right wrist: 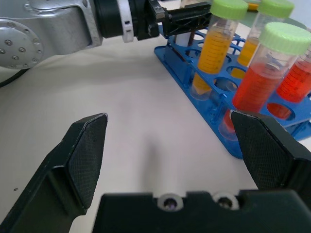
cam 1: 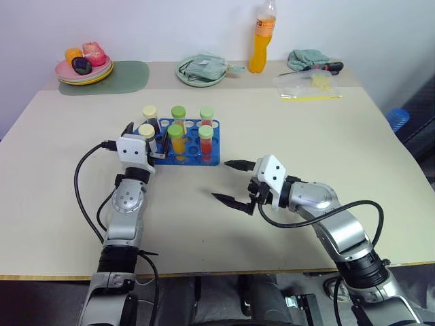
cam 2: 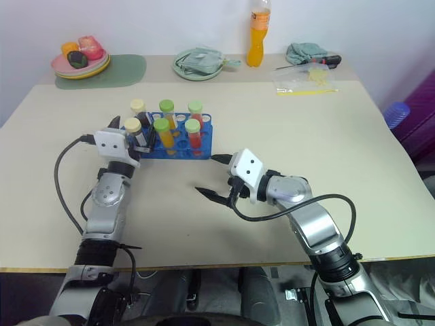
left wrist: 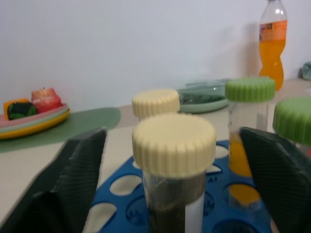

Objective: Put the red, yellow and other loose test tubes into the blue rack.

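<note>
Centre-left of the frame, six capped tubes stand upright in the blue rack (cam 1: 185, 146), the left gripper (left wrist: 170, 184) spread wide around a cream-capped one (left wrist: 173, 160), the right gripper (cam 1: 232, 182) wide and empty nearby, so loading looks finished.

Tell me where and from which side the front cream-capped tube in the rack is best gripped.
Probably just under its cap: the cream-capped tube stands upright in the blue rack, lower body inside the holes. Come from the robot's side, where the left gripper straddles it, open; neighbouring tubes crowd the other sides.

rack (cam 1: 194, 160): blue | caps (cam 1: 178, 112): green, cream | liquids (right wrist: 210, 48): orange, red, possibly brown
</note>
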You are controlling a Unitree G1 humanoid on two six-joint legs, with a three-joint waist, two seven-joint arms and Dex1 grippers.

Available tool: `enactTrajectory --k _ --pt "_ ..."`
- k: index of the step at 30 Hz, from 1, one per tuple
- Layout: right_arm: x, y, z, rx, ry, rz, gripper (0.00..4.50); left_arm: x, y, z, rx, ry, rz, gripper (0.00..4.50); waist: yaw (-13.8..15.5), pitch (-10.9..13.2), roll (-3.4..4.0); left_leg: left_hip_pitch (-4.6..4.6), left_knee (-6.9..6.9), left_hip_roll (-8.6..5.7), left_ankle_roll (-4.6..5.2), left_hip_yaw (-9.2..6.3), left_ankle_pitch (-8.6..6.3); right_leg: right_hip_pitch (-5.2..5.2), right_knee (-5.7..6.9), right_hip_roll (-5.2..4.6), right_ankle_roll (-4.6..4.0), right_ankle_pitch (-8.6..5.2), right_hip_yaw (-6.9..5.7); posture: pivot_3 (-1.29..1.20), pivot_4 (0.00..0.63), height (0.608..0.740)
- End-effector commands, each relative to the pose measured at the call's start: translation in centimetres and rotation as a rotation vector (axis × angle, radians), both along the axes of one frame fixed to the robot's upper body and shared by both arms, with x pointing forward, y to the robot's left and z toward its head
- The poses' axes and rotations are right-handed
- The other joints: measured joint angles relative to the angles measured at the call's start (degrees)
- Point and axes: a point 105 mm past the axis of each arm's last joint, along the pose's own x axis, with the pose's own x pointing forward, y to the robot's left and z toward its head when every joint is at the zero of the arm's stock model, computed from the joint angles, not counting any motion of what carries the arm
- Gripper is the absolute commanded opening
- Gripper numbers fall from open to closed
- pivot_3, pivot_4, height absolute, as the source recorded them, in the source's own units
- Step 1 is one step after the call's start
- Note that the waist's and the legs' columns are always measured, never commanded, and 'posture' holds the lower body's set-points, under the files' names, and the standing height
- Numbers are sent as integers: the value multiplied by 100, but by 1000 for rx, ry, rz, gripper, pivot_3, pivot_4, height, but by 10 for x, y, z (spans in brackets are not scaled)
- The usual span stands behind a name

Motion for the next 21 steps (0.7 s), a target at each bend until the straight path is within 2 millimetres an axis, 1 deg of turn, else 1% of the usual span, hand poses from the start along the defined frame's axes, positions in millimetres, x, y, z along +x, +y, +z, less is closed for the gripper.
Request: enactTrajectory --k 1,3,4,5,6,9,12,15,18,21 --pt "4 -17 16 47 -27 -49 4500 -20 22 31 -32 -82 19 4227 -6 0 0 0 0 14 0 1 0 0 0 0 0 0 0 0 150 740" --pt "7 -32 20 66 -7 -92 4500 -36 42 40 -47 -75 26 4227 -18 0 0 0 -1 20 0 2 -1 0 -1 3 0 0 0 0 150 740" --pt "8 -44 22 72 4 -118 4500 -45 50 42 -34 -58 28 4227 -24 0 0 1 -2 22 1 2 -1 0 0 4 -1 0 1 0 150 740" --pt "9 -55 23 73 11 -141 4500 -52 55 42 -11 -33 22 4227 -28 0 1 1 -2 26 1 2 -1 -1 -2 6 -1 0 1 0 150 740" --pt "10 -66 24 68 11 -169 4500 -59 61 39 23 1 17 4227 -29 1 2 1 -2 27 2 4 -2 -1 -2 6 -2 -1 1 0 150 740" --pt "13 -103 21 21 23 -271 4500 -80 86 17 146 155 7 4227 -12 0 2 2 -3 25 3 8 -3 0 -4 4 -4 -2 3 0 150 740" --pt "14 -127 14 -15 39 -338 4500 -92 100 3 220 249 -2 4227 12 0 2 4 -2 26 3 10 -3 2 -6 5 -27 -15 2 0 150 740" --pt "14 -138 9 -29 44 -363 4500 -98 101 -5 252 302 -32 4227 14 -1 2 3 -1 26 3 11 -3 6 -11 5 -29 -16 2 0 150 740" --pt "16 -139 7 -33 45 -363 4500 -100 100 -10 235 320 -36 4227 -4 0 2 4 -1 28 4 15 -3 5 -11 6 -29 -16 4 0 150 740" --pt "19 -135 6 -33 41 -350 4500 -101 97 -14 224 324 -37 4227 -5 0 2 4 -2 32 4 15 -4 4 -10 9 -28 -16 4 0 150 740"
